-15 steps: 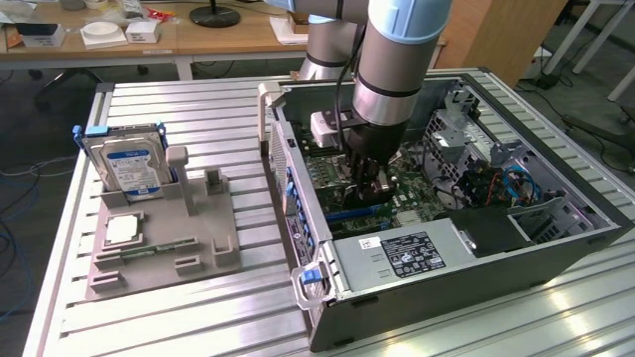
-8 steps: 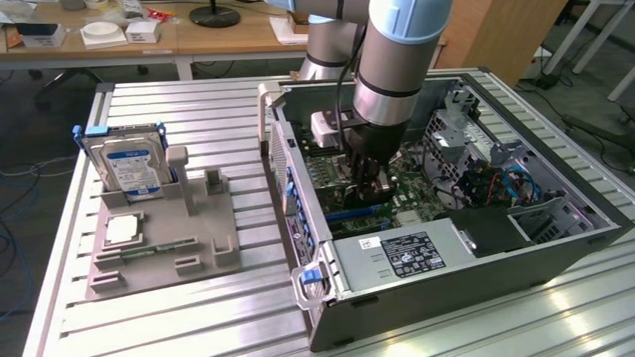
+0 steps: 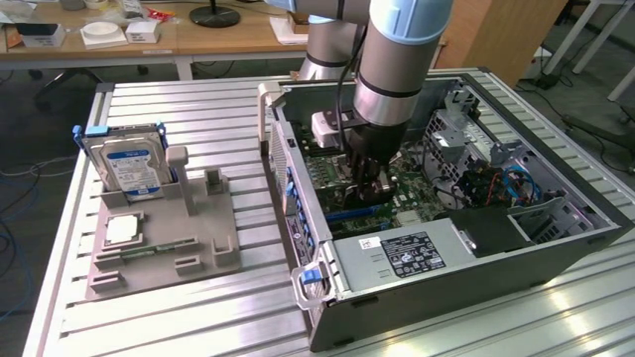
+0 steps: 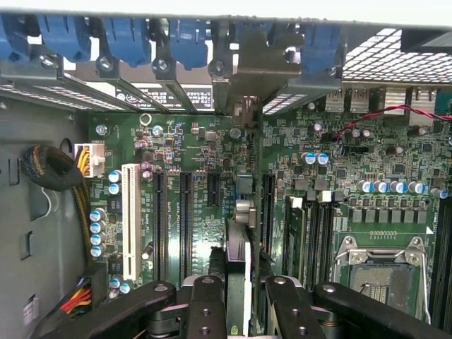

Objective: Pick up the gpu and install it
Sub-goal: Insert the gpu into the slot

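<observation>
Gripper (image 4: 244, 311) jaws are closed narrowly on the gpu (image 4: 238, 258), which it holds edge-on over the motherboard (image 4: 191, 212), towards the rear wall of the case (image 3: 476, 279). If the card's edge comes down misaligned, pressing could bend it or scrape the board.

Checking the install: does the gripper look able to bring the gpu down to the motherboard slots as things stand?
Probably yes. The gripper is shut on the gpu, edge-on over the motherboard inside the open case, and nothing visible lies between card and slots.
</observation>
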